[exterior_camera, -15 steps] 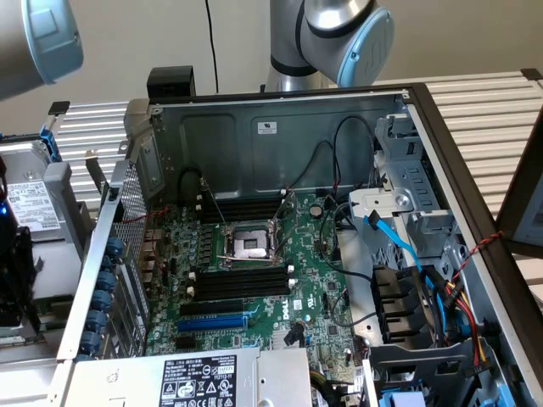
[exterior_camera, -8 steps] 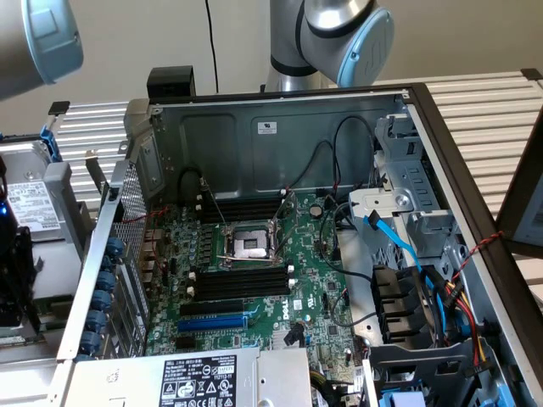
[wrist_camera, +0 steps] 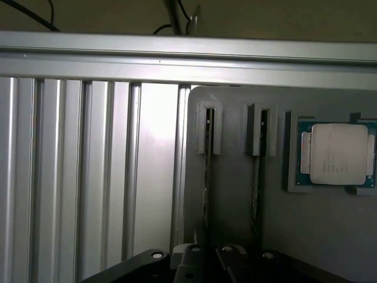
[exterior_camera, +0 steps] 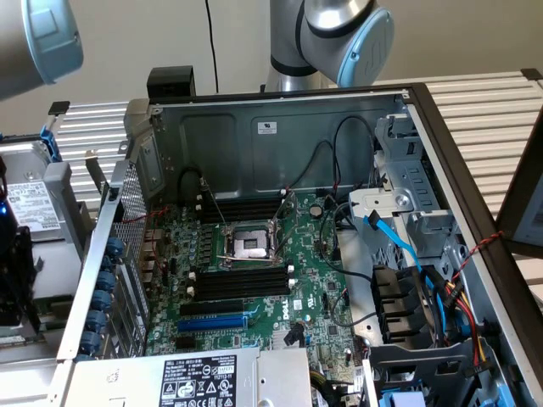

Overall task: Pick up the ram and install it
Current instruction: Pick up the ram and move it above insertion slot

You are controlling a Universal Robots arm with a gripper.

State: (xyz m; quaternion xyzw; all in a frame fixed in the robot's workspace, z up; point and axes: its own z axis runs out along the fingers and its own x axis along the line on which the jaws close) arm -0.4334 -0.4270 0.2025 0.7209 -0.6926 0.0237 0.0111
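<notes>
Two thin ram sticks stand on edge in the grooves of a grey holder (wrist_camera: 235, 194): one ram (wrist_camera: 207, 177) farther from the CPU, a second (wrist_camera: 257, 177) closer to it. My gripper (wrist_camera: 209, 260) hangs over the near end of the farther stick. Its black fingers (wrist_camera: 191, 262) stand almost together, and I cannot tell whether they pinch the stick, which still lies in its groove. In the exterior view the green motherboard (exterior_camera: 314, 288) lies in the open computer case, with black memory slots (exterior_camera: 242, 281) beside the CPU socket (exterior_camera: 250, 244).
A silver-lidded CPU (wrist_camera: 336, 154) sits in a pocket of the same holder. Ribbed aluminium table (wrist_camera: 88, 177) runs beside the holder. The case wall (exterior_camera: 254, 140), drive cage (exterior_camera: 416, 195), cables (exterior_camera: 441, 297) and power supply (exterior_camera: 204, 377) ring the motherboard. An arm joint (exterior_camera: 38, 38) hangs at the exterior view's left.
</notes>
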